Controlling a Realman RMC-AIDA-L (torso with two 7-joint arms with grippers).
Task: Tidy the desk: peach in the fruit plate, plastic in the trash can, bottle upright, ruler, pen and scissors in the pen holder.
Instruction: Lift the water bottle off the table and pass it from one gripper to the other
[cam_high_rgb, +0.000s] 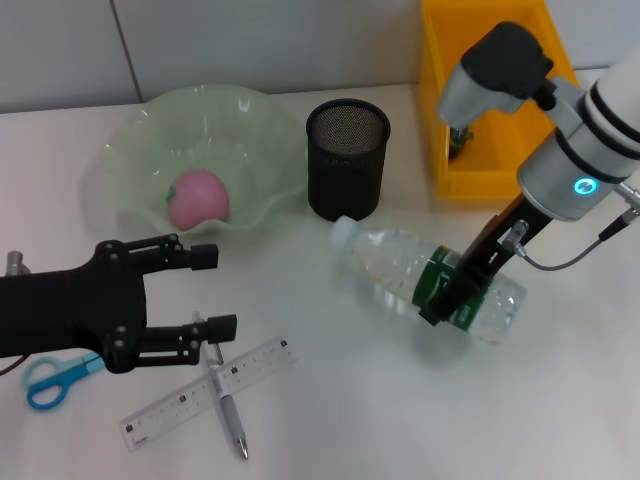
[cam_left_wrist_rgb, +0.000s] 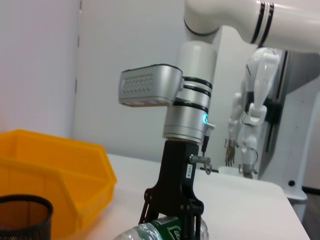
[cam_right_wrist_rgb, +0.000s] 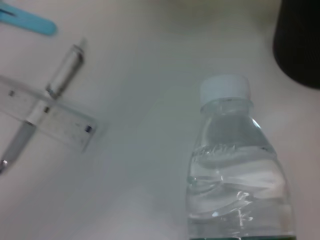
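On desk (cam_high_rgb: 400, 420): flat bottle (cam_high_rgb: 425, 278), cap toward holder (cam_high_rgb: 346, 158).

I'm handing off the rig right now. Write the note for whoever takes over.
Right gripper: fingers closed on the bottle, which lies on its side by the pen holder.
Left gripper: open, hovering above the pen and ruler.
Done: peach in the fruit plate.
Left: stand bottle upright; ruler, pen and scissors into the holder. No loose plastic visible; yellow bin contents unclear.
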